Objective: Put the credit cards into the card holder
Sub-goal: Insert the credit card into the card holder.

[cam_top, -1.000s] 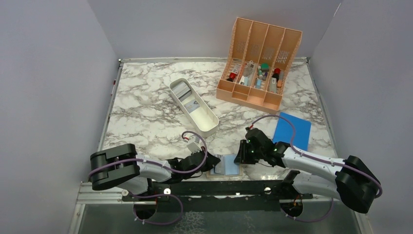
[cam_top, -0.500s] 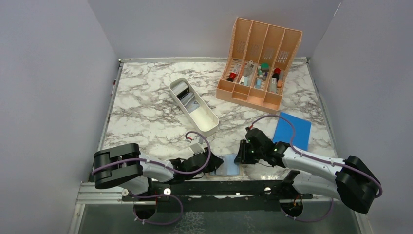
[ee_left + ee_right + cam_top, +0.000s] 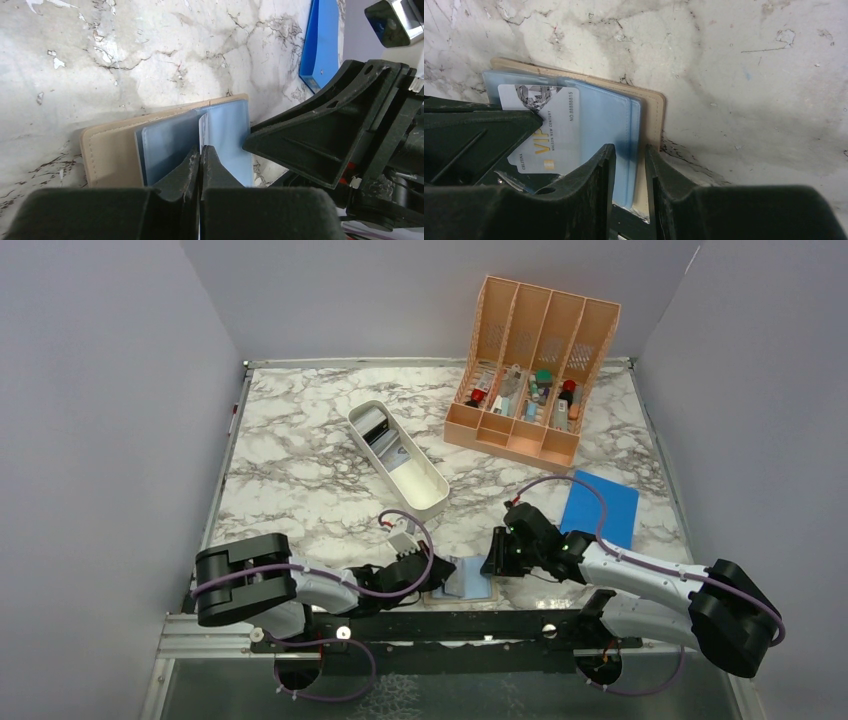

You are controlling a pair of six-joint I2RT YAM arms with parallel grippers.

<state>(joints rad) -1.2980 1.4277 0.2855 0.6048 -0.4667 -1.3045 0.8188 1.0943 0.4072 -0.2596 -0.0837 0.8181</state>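
Left arm [image 3: 300,585] has backed off a touch from half a second ago, wrist now just left of the holder. Right arm [image 3: 620,570] unchanged. Marble worktop [image 3: 300,460]: peach slotted organizer [image 3: 535,370] far right, white oblong tray [image 3: 400,462] mid, flat blue rectangle [image 3: 600,508] right. Card holder [image 3: 465,582] lies open at the near edge between both wrists, tan cover down, blue pockets up. Right fingers [image 3: 594,175] part-open, tips straddling its right edge. Left fingers [image 3: 187,167] closed, pinching a white VIP credit card [image 3: 546,125] edge-on, leading end over the blue pockets. Can't tell if it's in a slot.
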